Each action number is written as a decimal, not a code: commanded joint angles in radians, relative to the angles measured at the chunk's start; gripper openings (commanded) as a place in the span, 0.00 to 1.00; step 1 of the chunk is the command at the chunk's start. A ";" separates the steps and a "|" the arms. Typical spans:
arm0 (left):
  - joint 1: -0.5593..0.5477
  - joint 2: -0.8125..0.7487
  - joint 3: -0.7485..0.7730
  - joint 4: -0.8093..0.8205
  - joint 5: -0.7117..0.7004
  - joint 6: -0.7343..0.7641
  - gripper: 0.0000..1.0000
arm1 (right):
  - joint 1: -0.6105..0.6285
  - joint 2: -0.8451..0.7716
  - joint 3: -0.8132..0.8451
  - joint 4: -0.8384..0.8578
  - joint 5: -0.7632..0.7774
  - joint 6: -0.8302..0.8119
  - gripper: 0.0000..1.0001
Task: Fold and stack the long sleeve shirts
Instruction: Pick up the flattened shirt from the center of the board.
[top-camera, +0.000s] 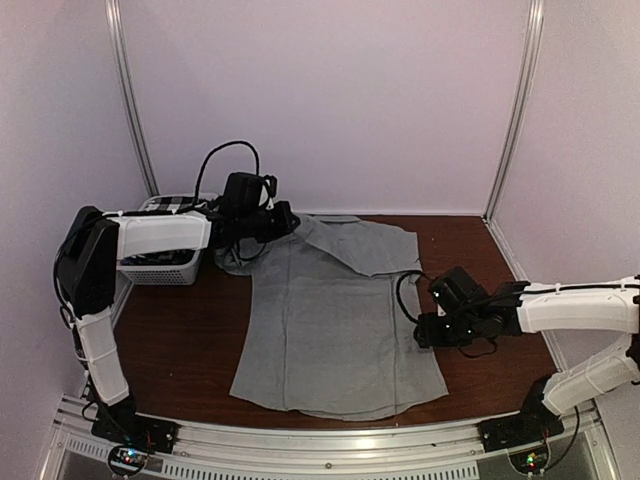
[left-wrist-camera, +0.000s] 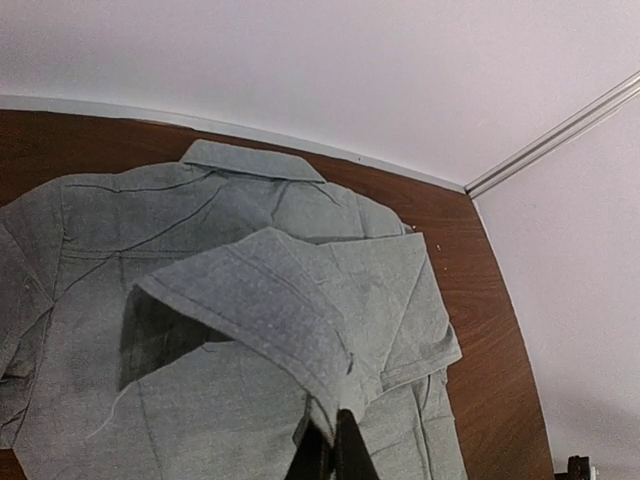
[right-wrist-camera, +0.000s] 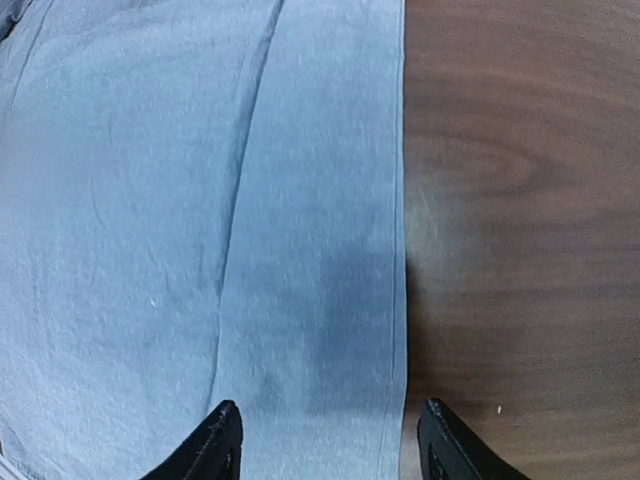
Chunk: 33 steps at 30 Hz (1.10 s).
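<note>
The light grey shirt (top-camera: 335, 330) lies flat on the brown table, collar at the far end. My left gripper (top-camera: 290, 222) is shut on a sleeve cuff (left-wrist-camera: 270, 300) and holds it lifted above the shirt's upper left part; in the left wrist view the gripper (left-wrist-camera: 336, 430) pinches the cuff's corner, with the collar (left-wrist-camera: 250, 160) beyond. My right gripper (top-camera: 424, 326) is open and low over the shirt's right side edge; in the right wrist view the gripper (right-wrist-camera: 335, 445) straddles that edge (right-wrist-camera: 403, 250). A bit of checked cloth (top-camera: 170, 203) shows at the basket, mostly hidden by my left arm.
The white slatted basket (top-camera: 160, 268) stands at the far left of the table under my left arm. Bare brown table (top-camera: 180, 340) lies left and right of the shirt. Pale walls and metal posts (top-camera: 515, 110) close in the back and sides.
</note>
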<state>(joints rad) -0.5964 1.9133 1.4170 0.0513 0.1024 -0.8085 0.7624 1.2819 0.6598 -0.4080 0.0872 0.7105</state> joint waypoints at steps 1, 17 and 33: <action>-0.001 -0.019 0.011 0.053 0.020 0.036 0.00 | 0.082 -0.094 -0.070 -0.146 0.076 0.196 0.59; -0.001 0.003 0.085 0.047 0.032 0.072 0.00 | 0.380 -0.157 -0.159 -0.329 0.046 0.546 0.37; 0.000 0.027 0.210 -0.006 0.044 0.119 0.00 | 0.386 -0.064 -0.190 -0.246 0.121 0.564 0.16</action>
<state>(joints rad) -0.5964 1.9244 1.5547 0.0372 0.1284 -0.7216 1.1393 1.2072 0.4923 -0.6300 0.2073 1.2629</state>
